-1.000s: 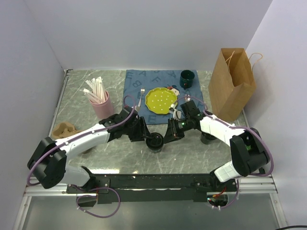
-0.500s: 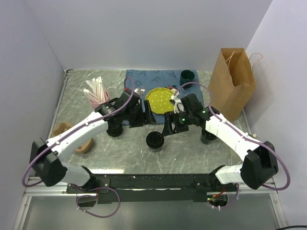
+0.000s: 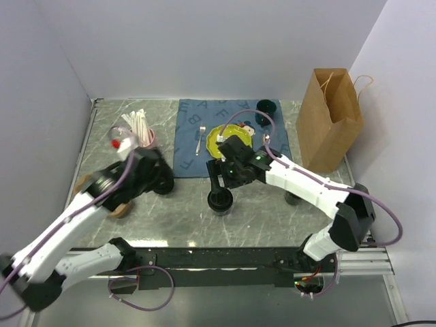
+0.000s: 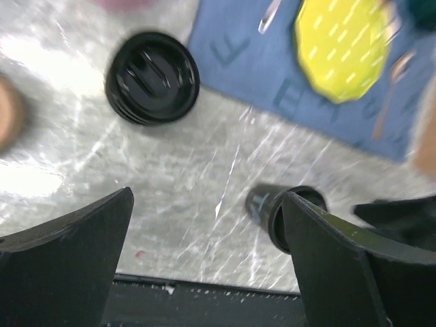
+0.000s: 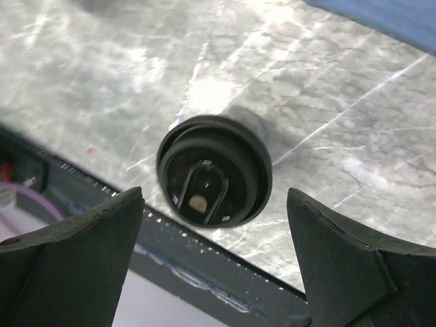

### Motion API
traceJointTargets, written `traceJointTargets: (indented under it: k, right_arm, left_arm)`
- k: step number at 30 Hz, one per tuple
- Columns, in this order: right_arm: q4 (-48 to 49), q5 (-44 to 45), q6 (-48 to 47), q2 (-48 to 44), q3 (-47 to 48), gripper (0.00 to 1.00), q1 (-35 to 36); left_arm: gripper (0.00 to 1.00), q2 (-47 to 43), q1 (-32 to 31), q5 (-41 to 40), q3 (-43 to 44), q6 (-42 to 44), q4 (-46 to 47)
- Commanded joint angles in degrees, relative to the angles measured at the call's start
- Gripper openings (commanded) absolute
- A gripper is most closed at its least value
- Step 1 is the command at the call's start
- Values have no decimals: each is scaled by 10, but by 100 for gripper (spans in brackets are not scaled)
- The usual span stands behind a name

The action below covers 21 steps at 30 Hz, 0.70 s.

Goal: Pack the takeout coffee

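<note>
Left end effector (image 4: 208, 228) withdrawn, wide, right end effector (image 5: 214, 201) wide over takeout coffee (image 5: 214, 174), placemat (image 4: 238, 68) lettered F, E

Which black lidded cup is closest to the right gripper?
The centre cup near the front edge, framed by the open right gripper; the left cup sits beside the placemat.

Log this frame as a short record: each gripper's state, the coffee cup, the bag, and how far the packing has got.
left gripper: open, empty, over the table
right gripper: open, poised over the coffee cup, one finger to each side, no contact visible
coffee cup: upright, lid on, standing near the table's front edge
paper bag: upright at the right side of the table
status: cup not yet grasped, not in the bag
</note>
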Motion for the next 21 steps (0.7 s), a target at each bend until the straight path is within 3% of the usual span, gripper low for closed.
traceJointTargets:
  k: [1,5,21]
  right_arm:
    - [-40,70,37,24,34,93,23]
    - [-54,84,53,53,56,91,38]
    - [-74,110,83,94,76,83,74]
  left_arm:
    - [97,-95,0,-82,-20,-23,-21]
    - [97,-136,0,-92,-25,-15,-24]
    - [97,-152,0,-77,-28,18,-33]
